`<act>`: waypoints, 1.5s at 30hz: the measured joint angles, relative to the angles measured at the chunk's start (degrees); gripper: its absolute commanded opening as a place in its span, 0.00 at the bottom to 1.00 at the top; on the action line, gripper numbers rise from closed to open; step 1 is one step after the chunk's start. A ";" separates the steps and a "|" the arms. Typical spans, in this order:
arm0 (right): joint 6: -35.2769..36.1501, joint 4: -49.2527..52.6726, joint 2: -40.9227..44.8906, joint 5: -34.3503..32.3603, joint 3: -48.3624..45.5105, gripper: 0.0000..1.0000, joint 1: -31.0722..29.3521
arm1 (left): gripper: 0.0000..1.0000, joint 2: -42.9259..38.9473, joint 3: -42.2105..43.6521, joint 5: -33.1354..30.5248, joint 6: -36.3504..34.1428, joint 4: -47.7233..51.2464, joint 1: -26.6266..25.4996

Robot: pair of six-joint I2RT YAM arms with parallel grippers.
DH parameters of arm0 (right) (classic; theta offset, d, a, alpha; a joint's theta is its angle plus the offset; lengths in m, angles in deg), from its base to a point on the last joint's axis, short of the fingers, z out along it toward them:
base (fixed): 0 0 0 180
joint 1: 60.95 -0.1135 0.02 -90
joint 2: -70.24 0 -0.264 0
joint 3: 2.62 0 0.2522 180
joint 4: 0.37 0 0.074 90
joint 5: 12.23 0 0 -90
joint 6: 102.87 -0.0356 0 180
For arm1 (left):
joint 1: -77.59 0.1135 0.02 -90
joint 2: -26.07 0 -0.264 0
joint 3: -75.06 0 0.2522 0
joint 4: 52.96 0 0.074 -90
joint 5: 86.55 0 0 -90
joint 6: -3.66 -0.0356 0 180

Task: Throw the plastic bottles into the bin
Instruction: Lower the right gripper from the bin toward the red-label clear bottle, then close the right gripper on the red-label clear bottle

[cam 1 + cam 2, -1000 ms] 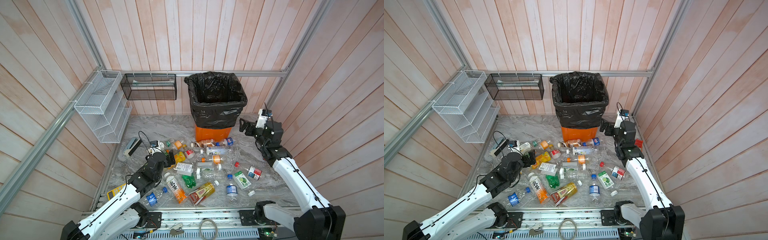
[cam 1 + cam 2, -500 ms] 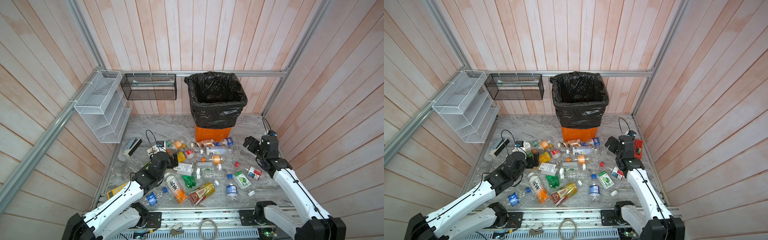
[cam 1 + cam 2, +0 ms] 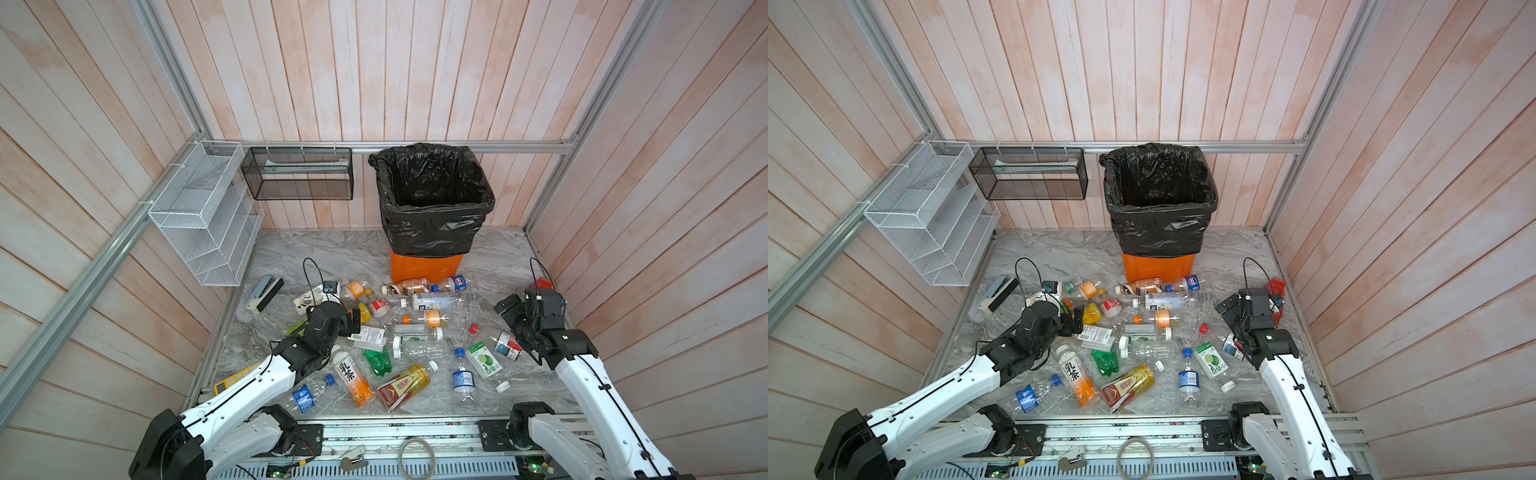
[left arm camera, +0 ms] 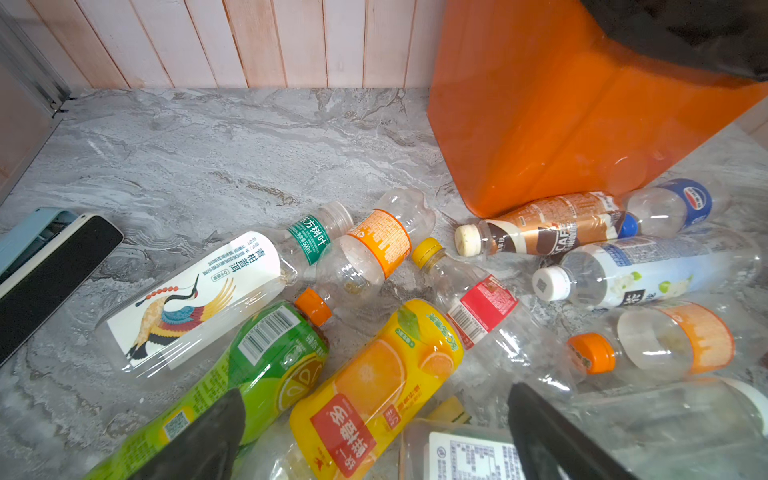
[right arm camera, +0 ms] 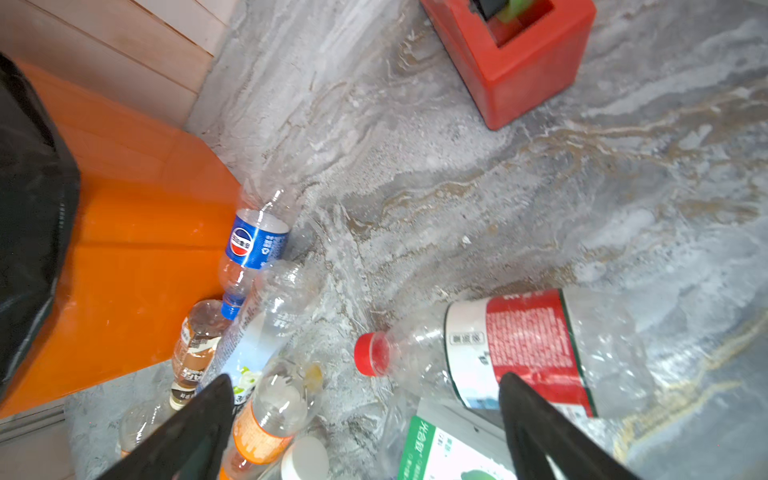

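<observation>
While the left claw (image 4: 374,390) gaped empty, the yellow-labelled clear plastic bottle (image 4: 386,353) lay just under its jaws — pointing away. That arm was nearest.

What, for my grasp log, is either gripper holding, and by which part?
Nothing is held: the left gripper and right gripper both stand open, empty.

Bare worktop (image 3: 324,253) lies open between the white rack (image 3: 203,220) and the bin (image 3: 424,268), and again right of the bin; plastic bottles (image 3: 432,300) crowd the middle, many touching, two lying against the bin's foot; a red tape dispenser (image 5: 523,54) sits at the worktop's right edge; the bin's mouth stands open above.
</observation>
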 measured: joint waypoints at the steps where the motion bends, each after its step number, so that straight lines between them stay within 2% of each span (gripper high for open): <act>1: -0.52 1.11 0.00 0.26 0.00 0.99 0.00 | 1.00 0.39 0.00 0.02 -0.26 -0.35 0.00; 6: -2.78 4.94 -0.09 1.14 -0.76 0.99 0.00 | 1.00 1.97 0.07 0.04 -1.55 -1.51 0.00; 15: -4.70 4.59 -1.60 2.62 -7.19 0.94 0.00 | 1.00 3.72 1.09 0.68 -2.78 -3.56 0.00; 34: -1.38 -6.34 -14.05 2.10 -7.39 0.93 0.70 | 1.00 4.24 1.49 0.63 -3.89 -3.98 0.00; 45: 1.25 -13.62 -21.81 1.46 -7.39 0.79 1.22 | 1.00 5.16 1.49 0.33 -4.24 -3.91 0.00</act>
